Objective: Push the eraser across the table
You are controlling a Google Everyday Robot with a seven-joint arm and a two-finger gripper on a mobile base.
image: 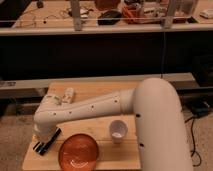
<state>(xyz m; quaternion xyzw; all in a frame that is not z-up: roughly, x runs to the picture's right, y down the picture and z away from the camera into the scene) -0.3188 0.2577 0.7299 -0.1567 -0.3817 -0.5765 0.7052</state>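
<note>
My gripper (46,139) is at the end of the white arm (90,107), low over the front left corner of the wooden table (107,87). A dark, long, flat block (44,145), which I take for the eraser, lies right under it by the table's left edge. I cannot tell whether the gripper touches this block, or where one ends and the other begins. The arm reaches in from the right and covers much of the table's middle.
An orange plate (78,151) lies at the front edge, just right of the gripper. A white cup (118,130) stands right of the plate. A small pale object (68,94) lies at the back left. A dark shelf wall rises behind the table.
</note>
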